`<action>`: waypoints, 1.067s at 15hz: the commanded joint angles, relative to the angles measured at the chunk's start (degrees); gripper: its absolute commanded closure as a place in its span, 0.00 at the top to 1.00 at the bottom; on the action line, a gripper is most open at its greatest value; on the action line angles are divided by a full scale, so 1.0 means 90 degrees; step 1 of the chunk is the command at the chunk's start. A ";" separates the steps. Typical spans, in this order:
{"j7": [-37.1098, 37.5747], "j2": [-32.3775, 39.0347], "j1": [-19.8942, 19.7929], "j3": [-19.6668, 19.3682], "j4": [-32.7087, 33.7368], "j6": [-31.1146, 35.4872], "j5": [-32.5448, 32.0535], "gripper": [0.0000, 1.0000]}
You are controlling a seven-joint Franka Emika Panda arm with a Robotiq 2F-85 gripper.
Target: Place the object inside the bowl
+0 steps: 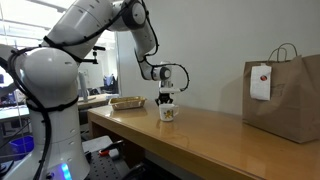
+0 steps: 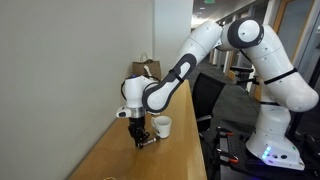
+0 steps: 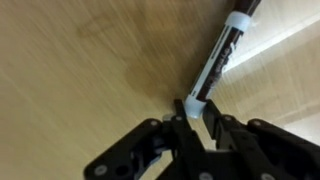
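The object is a dark marker with white lettering. Its near end sits between my gripper's fingertips [image 3: 198, 110], and the fingers are closing on both sides of it. The marker lies low over the wooden table [image 2: 118, 160]. The small white bowl [image 2: 162, 126] stands upright on the table just beside the gripper [image 2: 137, 140], apart from it. In an exterior view the gripper [image 1: 167, 99] overlaps the bowl [image 1: 168, 113]. The bowl is out of the wrist view.
A brown paper bag [image 1: 285, 95] with a white tag stands further along the table; it also shows in an exterior view [image 2: 145, 70]. A shallow tan tray [image 1: 127, 102] lies near the robot's base. A white wall runs along the table's far side.
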 commanded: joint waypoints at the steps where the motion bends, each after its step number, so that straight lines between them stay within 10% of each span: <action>1: 0.0196 -0.0053 -0.0061 0.0073 -0.0031 -0.0081 -0.0091 0.03; 10: -0.0406 -0.0600 -0.0306 0.0660 -0.0173 0.0040 0.0227 0.06; 16: -0.2696 -0.1658 -0.1131 0.1409 -0.0994 0.0765 0.1595 0.06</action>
